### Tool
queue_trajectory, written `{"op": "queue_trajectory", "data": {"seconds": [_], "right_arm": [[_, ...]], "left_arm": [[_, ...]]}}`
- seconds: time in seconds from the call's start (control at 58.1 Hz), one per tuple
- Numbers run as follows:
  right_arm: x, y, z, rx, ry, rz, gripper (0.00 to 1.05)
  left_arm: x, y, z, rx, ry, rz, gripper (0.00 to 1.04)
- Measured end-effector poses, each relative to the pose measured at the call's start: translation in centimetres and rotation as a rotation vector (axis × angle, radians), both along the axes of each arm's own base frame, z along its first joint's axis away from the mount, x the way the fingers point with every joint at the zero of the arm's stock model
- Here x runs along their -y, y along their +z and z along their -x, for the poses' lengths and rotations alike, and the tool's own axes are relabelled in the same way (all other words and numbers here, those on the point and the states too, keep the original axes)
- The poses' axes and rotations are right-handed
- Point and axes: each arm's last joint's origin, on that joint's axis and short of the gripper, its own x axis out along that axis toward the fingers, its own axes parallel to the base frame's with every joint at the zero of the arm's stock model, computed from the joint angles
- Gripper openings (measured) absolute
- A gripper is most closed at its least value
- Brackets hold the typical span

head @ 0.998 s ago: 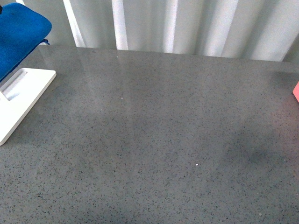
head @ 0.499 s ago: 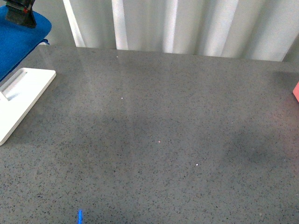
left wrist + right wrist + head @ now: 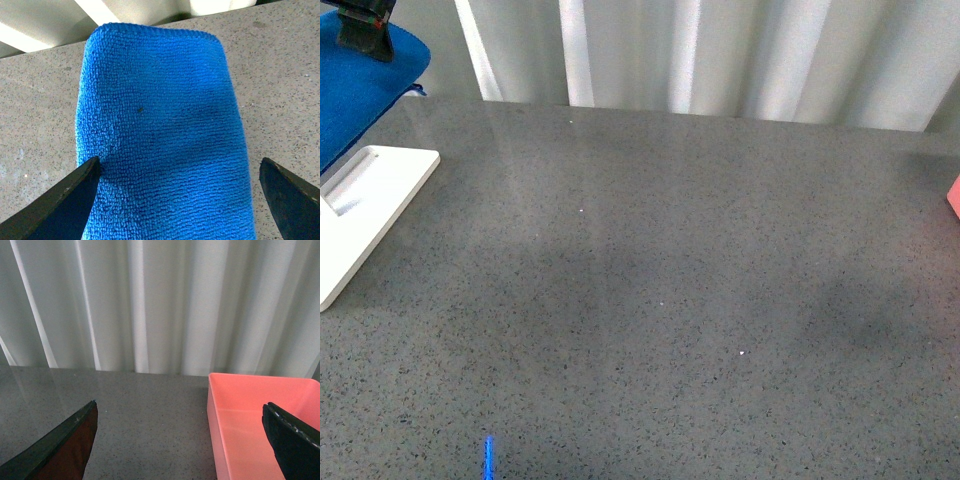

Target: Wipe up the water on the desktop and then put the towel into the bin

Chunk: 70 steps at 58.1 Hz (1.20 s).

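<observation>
The blue fluffy towel [image 3: 360,95] hangs at the far left, above the white board. In the left wrist view the towel [image 3: 160,125] fills the middle. My left gripper [image 3: 182,200] is open just above it, one finger [image 3: 65,200] over the towel's edge and the other beyond the opposite edge. It shows as a dark tip [image 3: 365,35] in the front view. My right gripper [image 3: 182,440] is open and empty, facing the pink bin [image 3: 260,425]. The grey speckled desktop [image 3: 670,280] shows no puddle I can make out.
A white flat board [image 3: 365,205] lies on the desktop at the left edge. A sliver of the pink bin [image 3: 954,196] shows at the right edge. Pale curtains [image 3: 720,55] hang behind the desk. A short blue streak [image 3: 489,458] shows near the front edge.
My left gripper has come into the front view at the top left, over the towel. A short blue streak has appeared near the front edge.
</observation>
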Motion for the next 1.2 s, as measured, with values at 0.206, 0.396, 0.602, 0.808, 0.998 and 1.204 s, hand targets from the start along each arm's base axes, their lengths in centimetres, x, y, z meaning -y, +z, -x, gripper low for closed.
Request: {"op": "queue_trajectory", "data": {"seconds": [0.206,0.396,0.602,0.808,0.998,1.204], "right_arm": [[0.0,0.0,0.0,0.000,0.000,0.000,0.98],[0.0,0.0,0.0,0.000,0.000,0.000,0.98],[0.0,0.0,0.0,0.000,0.000,0.000,0.98],[0.0,0.0,0.0,0.000,0.000,0.000,0.98],[0.0,0.0,0.0,0.000,0.000,0.000,0.98],[0.0,0.0,0.0,0.000,0.000,0.000,0.98]], "left_arm": [[-0.5,-0.6,0.1,-0.007,0.014,-0.004,0.98],[-0.6,-1.5,0.4,-0.020,0.015,-0.017,0.98],[-1.0,-2.2,0.6,-0.021,0.000,-0.040,0.98],[-1.2,-2.5,0.6,-0.010,-0.014,-0.055,0.93],[-1.4,-2.4,0.8,0.009,-0.029,-0.068,0.63],[-1.8,-1.4,1.4,0.034,-0.059,-0.068,0.29]]}}
